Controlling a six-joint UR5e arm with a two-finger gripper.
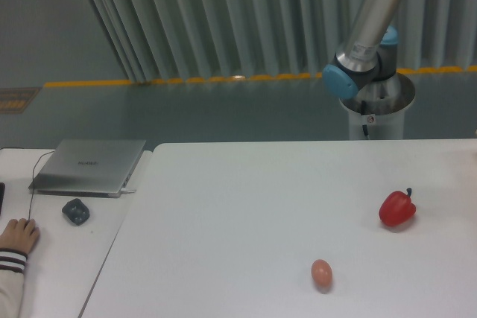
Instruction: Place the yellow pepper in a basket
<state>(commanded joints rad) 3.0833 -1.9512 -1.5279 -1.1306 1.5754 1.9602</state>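
My hand is out of frame; only my arm (370,31) shows beyond the desk's far edge, so I cannot tell whether the hand is wide, narrow or holding anything. The yellow pepper is nowhere in view, nor any basket. On the desk (246,206): a red pepper (396,208) near the right edge, an egg (321,272) toward the near edge. Judging by its red twin, I expect the yellow one to be light, glossy, slippery and firm-walled; best gripped across the widest body, not the stem.
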